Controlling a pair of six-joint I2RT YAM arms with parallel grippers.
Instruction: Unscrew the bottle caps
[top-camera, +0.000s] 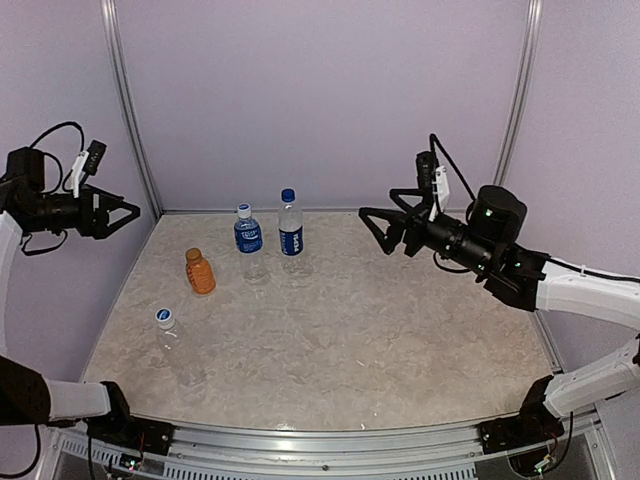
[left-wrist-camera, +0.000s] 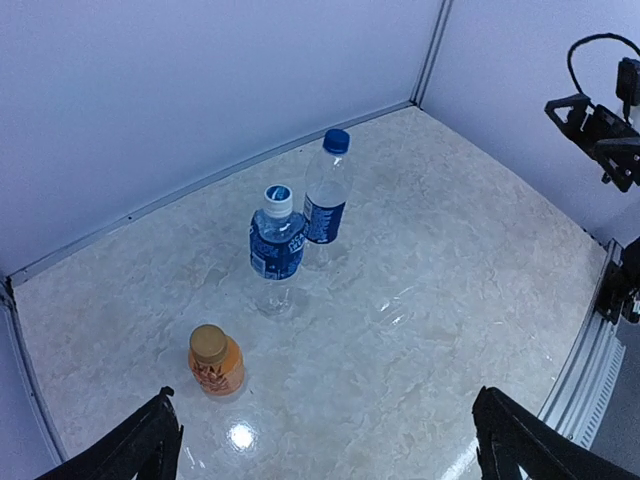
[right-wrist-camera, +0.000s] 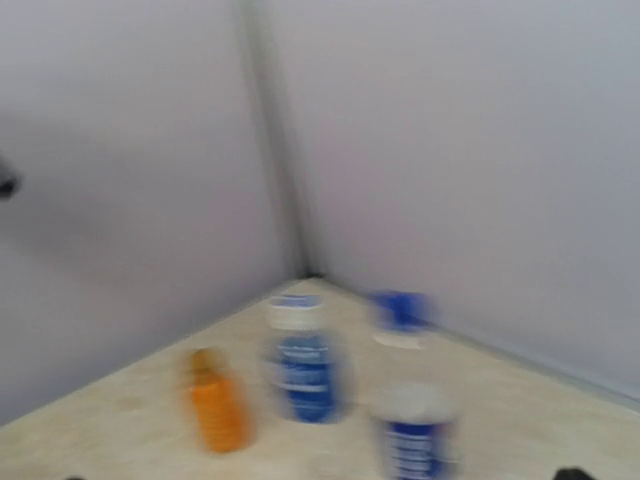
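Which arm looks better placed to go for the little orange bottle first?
Probably the left. The orange bottle stands well to the left, nearer the open left gripper; the open right gripper hovers farther off, on the right.

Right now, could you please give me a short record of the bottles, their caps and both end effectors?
Bottles: four, upright on the table
Orange bottle: orange-brown cap on
Shorter labelled bottle: whitish-rimmed blue cap on
Taller labelled bottle: blue cap on
Small clear bottle: blue-and-white cap on
Left end effector: open, empty, raised
Right end effector: open, empty, raised
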